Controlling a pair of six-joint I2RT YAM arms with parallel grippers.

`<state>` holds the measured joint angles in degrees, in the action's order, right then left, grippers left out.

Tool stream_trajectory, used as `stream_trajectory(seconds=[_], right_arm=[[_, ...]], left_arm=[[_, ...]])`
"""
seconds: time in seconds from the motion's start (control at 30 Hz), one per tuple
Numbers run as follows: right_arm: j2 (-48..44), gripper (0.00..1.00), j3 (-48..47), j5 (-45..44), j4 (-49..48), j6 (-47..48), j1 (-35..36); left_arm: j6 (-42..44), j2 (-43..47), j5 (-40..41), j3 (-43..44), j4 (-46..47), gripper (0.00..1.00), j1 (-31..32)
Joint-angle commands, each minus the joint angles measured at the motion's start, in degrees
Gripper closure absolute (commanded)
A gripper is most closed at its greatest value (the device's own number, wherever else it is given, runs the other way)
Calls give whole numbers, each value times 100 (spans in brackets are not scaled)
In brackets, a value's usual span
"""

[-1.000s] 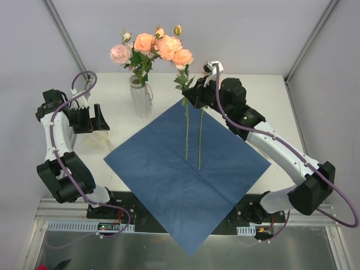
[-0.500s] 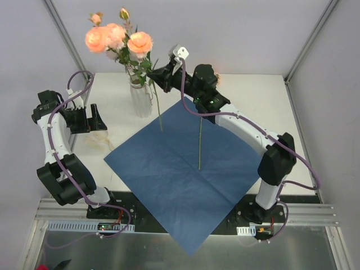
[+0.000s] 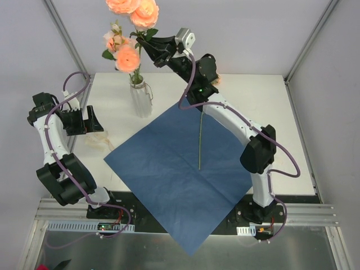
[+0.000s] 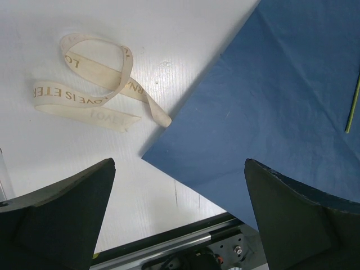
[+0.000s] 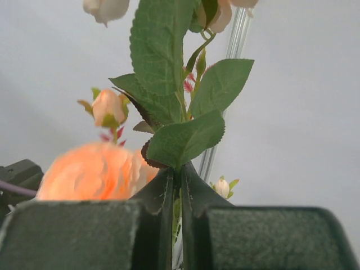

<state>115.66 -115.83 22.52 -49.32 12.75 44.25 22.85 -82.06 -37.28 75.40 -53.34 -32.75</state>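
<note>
The right gripper (image 3: 146,45) is raised high above the back of the table (image 3: 253,95), its fingers clenched on a rose stem (image 3: 144,14). In the right wrist view the two dark fingers (image 5: 154,197) press together with the green stalk pinched between them, and the serrated leaves of the rose stem (image 5: 183,138) fan out just above the tips. The stem's orange blooms sit above the gripper, at the top edge of the overhead view. Below and slightly left stands the glass vase (image 3: 140,100), holding another orange bloom and pale buds; the held stem runs down into its mouth.

The left gripper (image 3: 93,121) hovers low over the table's left side with its fingers (image 4: 62,214) spread wide and nothing between them. Just ahead of it lies a cream printed ribbon (image 4: 95,84), looped on the white surface, its end touching the corner of the blue wrapping paper (image 4: 270,112). A bare green stem (image 3: 199,140) lies on that paper, well apart from both grippers
</note>
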Motion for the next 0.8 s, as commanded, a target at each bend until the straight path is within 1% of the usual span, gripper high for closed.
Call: stream_trajectory(seconds=[0.0,0.17,0.3,0.67,0.77], right_arm=[[176,100,-755,32,-439,411,14],[493,100,-1125,-29,-113,1035,40],[712,100,-1266,-160,-51,1194,31],[1222,100,-1661,-529,142,1186,-65],[1372,100,-1688,-783,151,949,-109]], left_arm=[[211,-11,-183,160,-168,1,-82],[237,-56,-157,221,-220,1,-117],[264,-91,-157,283,-282,1,-144],[281,-161,-96,432,-370,1,-170],[272,-187,-96,476,-387,1,-170]])
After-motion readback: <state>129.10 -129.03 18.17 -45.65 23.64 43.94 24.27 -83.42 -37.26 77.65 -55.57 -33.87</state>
